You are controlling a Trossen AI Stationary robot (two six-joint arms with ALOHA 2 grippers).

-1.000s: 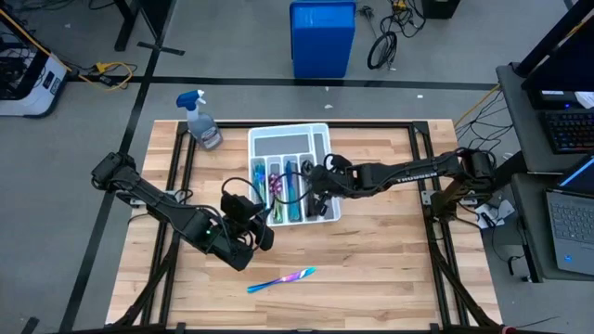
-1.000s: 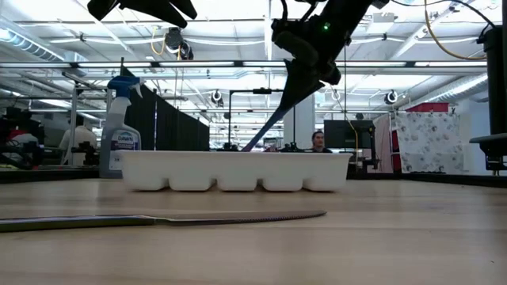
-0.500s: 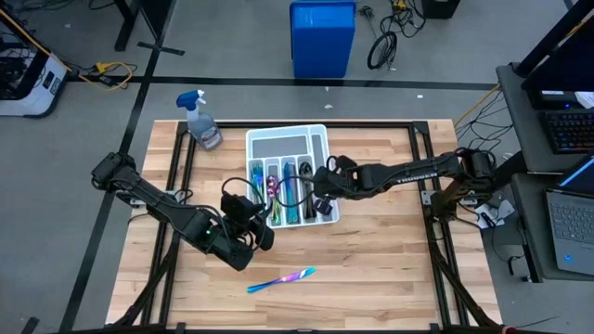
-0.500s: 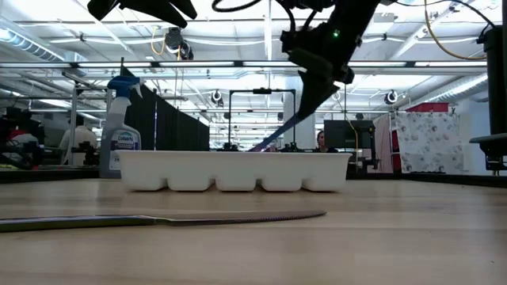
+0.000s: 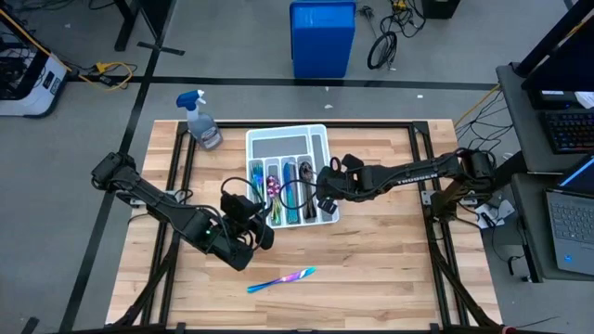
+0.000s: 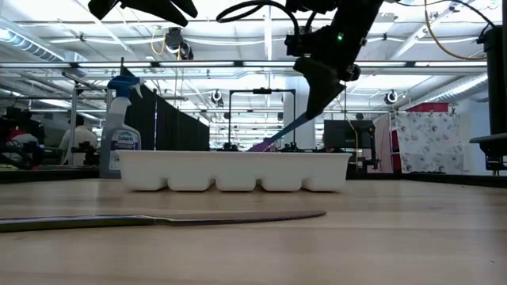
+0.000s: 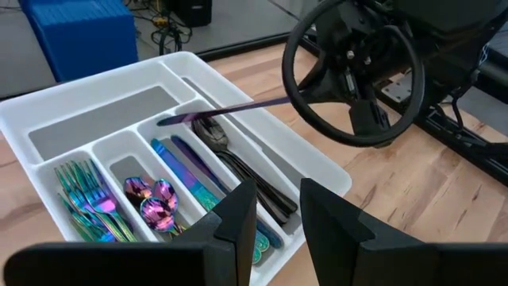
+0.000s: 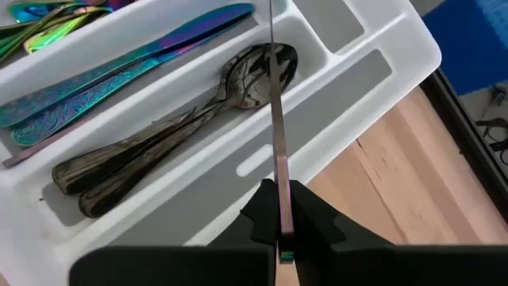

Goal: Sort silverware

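Right tool (image 8: pixel 279 230) clamped on slim purple-blue metal knife (image 8: pixel 275 119), blade slanting down over dark gunmetal spoons (image 8: pixel 167 127) in white compartmented tray (image 5: pixel 325 139). Left tool (image 7: pixel 278 210) beside tray, fingers slightly apart, empty. Second iridescent knife (image 5: pixel 281 278) flat on wooden bench (image 5: pixel 390 269), well apart.

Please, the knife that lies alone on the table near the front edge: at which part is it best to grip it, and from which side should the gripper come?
Probably from straight above, at the middle of the knife. It lies flat on the wooden table, slim and long, with nothing beside it. The gripper's fingers should close across its narrow width. The free left gripper is the nearer one; the right gripper is shut on a utensil over the tray.
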